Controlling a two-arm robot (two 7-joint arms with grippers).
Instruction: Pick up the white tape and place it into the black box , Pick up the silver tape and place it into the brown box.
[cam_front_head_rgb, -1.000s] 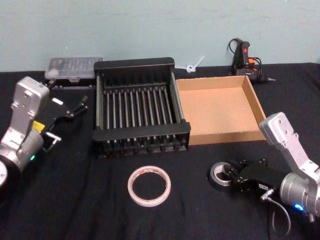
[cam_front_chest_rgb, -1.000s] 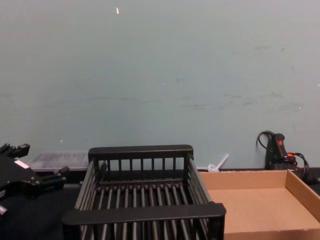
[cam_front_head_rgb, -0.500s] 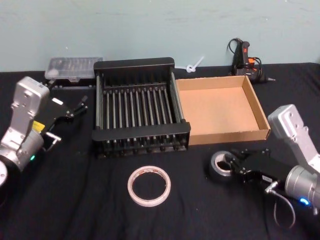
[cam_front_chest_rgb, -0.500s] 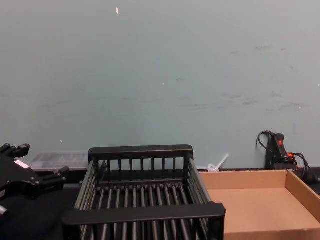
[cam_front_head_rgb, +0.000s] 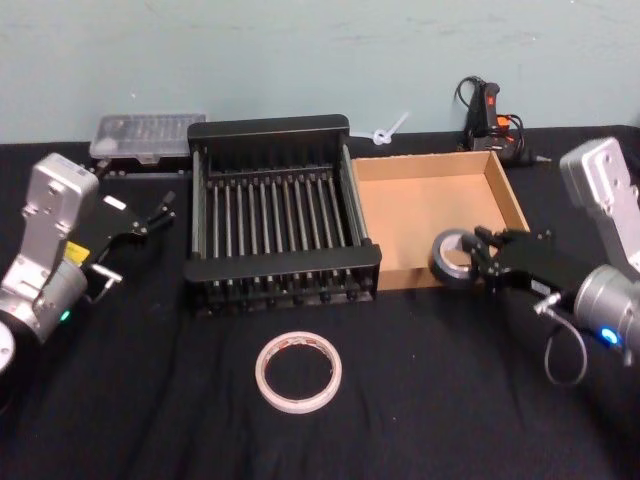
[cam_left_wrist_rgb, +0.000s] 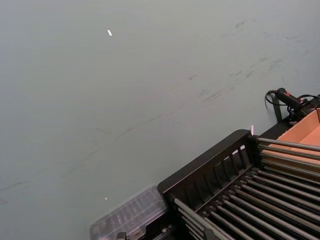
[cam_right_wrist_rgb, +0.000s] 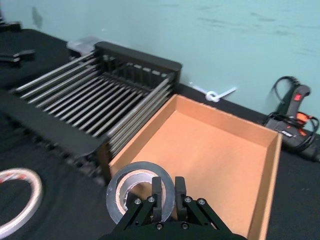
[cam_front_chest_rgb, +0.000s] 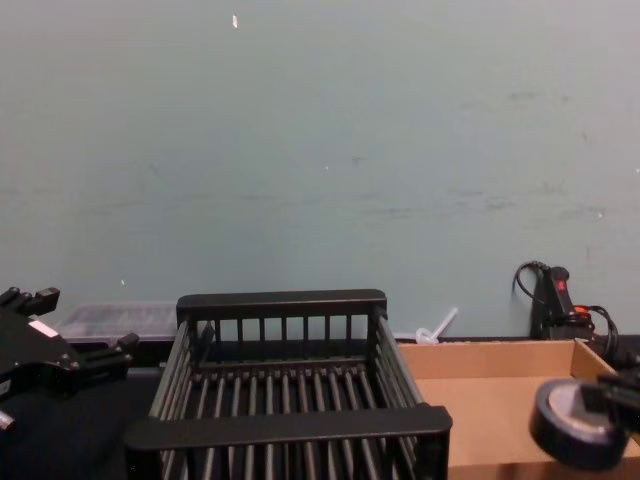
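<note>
My right gripper (cam_front_head_rgb: 478, 258) is shut on the silver tape (cam_front_head_rgb: 452, 257), a small thick grey roll held off the table above the front wall of the brown box (cam_front_head_rgb: 512, 205). In the right wrist view the fingers (cam_right_wrist_rgb: 158, 189) pinch the silver tape's (cam_right_wrist_rgb: 131, 196) rim over the brown box's (cam_right_wrist_rgb: 265, 185) near corner. The chest view has the silver tape (cam_front_chest_rgb: 575, 420) at lower right. The white tape (cam_front_head_rgb: 298, 372) lies flat on the black cloth in front of the black box (cam_front_head_rgb: 268, 128). My left gripper (cam_front_head_rgb: 140, 195) stays open, parked left of the black box.
A clear plastic case (cam_front_head_rgb: 145, 135) sits behind the left gripper. A glue gun (cam_front_head_rgb: 490, 118) with its cable lies behind the brown box, and a white zip tie (cam_front_head_rgb: 390, 130) lies between the two boxes at the back.
My right gripper has lifted the silver tape off the cloth and carried it back and up to the brown box's front wall. The left arm and the white tape have not moved.
</note>
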